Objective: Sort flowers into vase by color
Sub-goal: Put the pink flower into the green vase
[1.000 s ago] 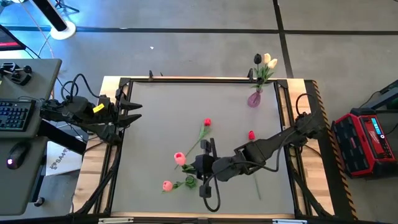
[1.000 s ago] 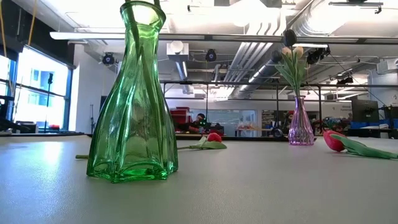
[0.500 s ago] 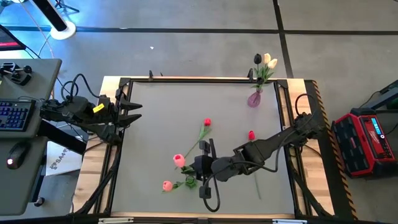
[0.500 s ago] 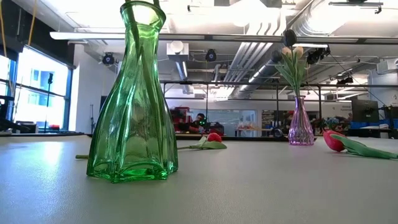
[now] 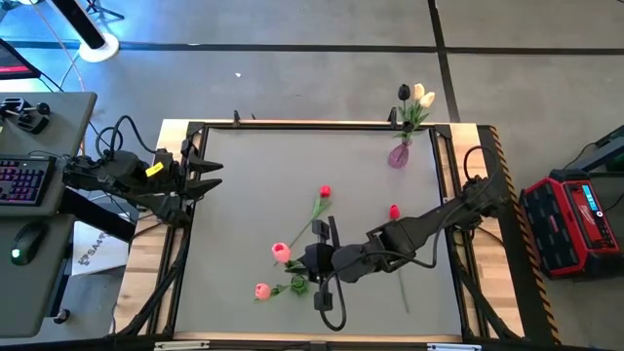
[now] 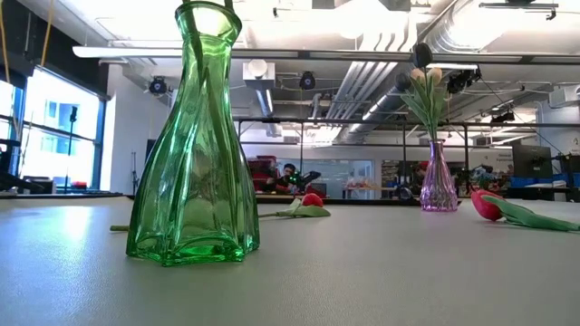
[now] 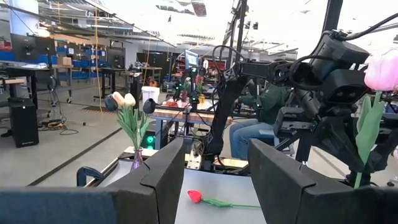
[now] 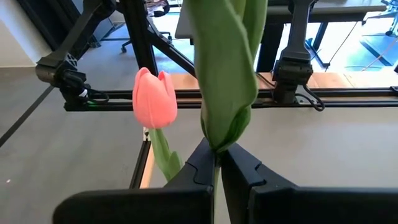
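Looking straight down, the right gripper (image 5: 310,259) hung well above the table (image 5: 253,185), partly hiding the pink tulip (image 5: 281,252) it pinched; a red case (image 5: 577,219) carried unreadable lettering. From table height, a green vase (image 6: 193,145) hid much of the room. Through the left wrist camera, the left gripper (image 7: 214,180) stood wide, empty. Through the right wrist camera, fingers (image 8: 239,168) were clamped tight on a green stem (image 8: 216,180).

Right pincer (image 5: 310,257) clamped, left pincer (image 5: 208,174) agape
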